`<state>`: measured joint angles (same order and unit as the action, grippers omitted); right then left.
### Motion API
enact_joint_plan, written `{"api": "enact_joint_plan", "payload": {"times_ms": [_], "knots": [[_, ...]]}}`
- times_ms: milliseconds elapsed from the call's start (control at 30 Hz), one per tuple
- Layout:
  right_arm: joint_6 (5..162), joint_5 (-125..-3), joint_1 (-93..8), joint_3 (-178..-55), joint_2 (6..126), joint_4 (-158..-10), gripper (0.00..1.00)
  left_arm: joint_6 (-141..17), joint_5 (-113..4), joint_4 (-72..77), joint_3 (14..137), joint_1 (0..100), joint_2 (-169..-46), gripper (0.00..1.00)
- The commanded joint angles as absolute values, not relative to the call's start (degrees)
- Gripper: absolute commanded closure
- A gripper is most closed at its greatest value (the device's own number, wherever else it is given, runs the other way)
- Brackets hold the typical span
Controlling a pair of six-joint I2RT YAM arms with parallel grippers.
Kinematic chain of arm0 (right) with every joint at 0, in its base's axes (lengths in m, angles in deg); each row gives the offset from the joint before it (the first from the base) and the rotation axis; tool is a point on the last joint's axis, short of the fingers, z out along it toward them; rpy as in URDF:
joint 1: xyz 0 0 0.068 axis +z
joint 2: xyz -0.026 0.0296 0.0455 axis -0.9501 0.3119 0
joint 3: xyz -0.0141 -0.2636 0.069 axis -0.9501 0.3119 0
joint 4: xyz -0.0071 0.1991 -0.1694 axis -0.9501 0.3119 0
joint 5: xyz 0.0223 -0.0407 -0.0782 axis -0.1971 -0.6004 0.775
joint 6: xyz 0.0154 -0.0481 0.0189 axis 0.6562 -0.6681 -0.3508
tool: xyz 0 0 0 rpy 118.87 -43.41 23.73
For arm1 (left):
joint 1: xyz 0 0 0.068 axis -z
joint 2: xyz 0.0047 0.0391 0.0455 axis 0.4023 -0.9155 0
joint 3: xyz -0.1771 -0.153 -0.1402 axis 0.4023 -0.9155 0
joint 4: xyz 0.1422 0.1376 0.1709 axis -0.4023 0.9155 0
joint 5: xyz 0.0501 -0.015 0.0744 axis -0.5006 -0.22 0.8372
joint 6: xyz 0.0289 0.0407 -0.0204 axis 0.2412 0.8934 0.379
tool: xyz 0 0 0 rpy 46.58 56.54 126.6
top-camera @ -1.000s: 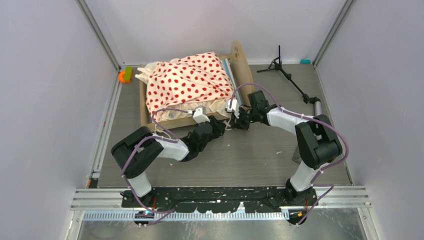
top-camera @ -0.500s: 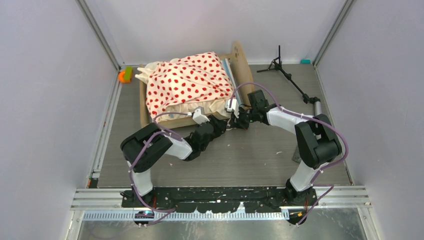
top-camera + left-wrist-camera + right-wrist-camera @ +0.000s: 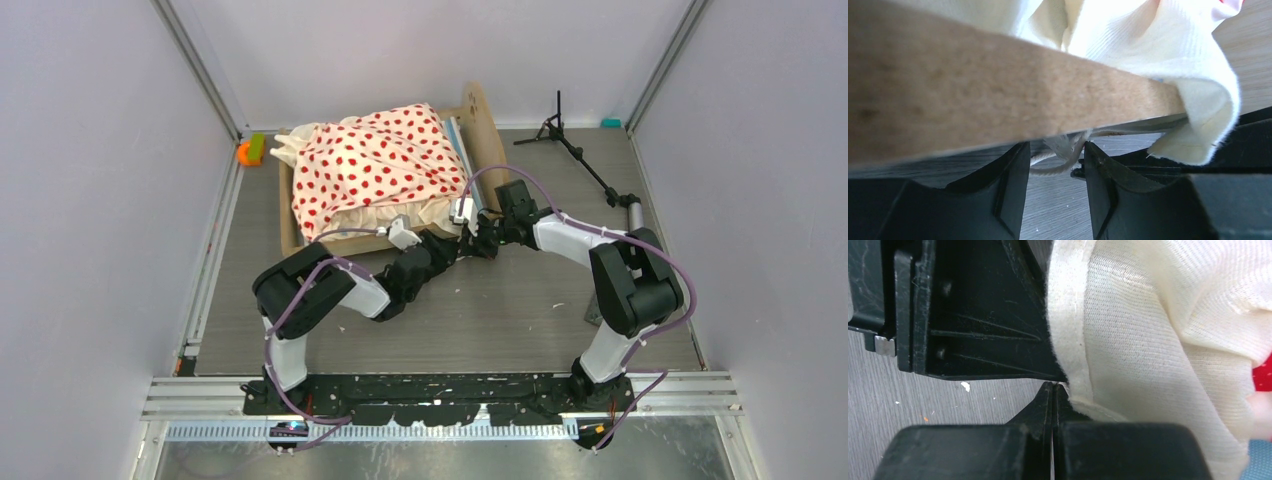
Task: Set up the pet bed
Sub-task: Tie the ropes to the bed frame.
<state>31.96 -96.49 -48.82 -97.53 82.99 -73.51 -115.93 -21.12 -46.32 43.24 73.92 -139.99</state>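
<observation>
Hiding most of the pet bed [image 3: 486, 128] at upper centre, polka-dot bedding [image 3: 380, 165] hangs against the right gripper [image 3: 1053, 390], pressed together at its hem, any pinch unclear, while the left gripper [image 3: 1053, 156] stands spread under a blurred board [image 3: 973, 90]

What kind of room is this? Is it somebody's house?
Probably a robot testing booth, not a house. Two robot arms are bolted at a table's edge, plain white walls box it in, and a black tripod lies there.

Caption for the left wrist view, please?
Left gripper, jaws apart with a white cord showing between them, faces the bed frame's wooden edge, cream bedding draped over it.
</observation>
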Motion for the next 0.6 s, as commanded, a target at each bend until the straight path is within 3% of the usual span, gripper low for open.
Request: {"api": "enact_joint_plan", "payload": {"times_ms": [0,167,567], "knots": [[31.1,-98.0,-49.1,-99.3,83.3,-74.1,1.0,-117.3,-20.5,-51.0,44.8,72.9,-141.0,0.54],[31.1,-98.1,-49.1,-99.3,83.3,-74.1,1.0,-117.4,-21.0,-52.8,44.6,72.8,-141.5,0.63],[30.8,-97.9,-49.1,-99.4,83.3,-73.5,1.0,-122.7,-20.3,-57.9,40.0,71.5,-139.8,0.53]]}}
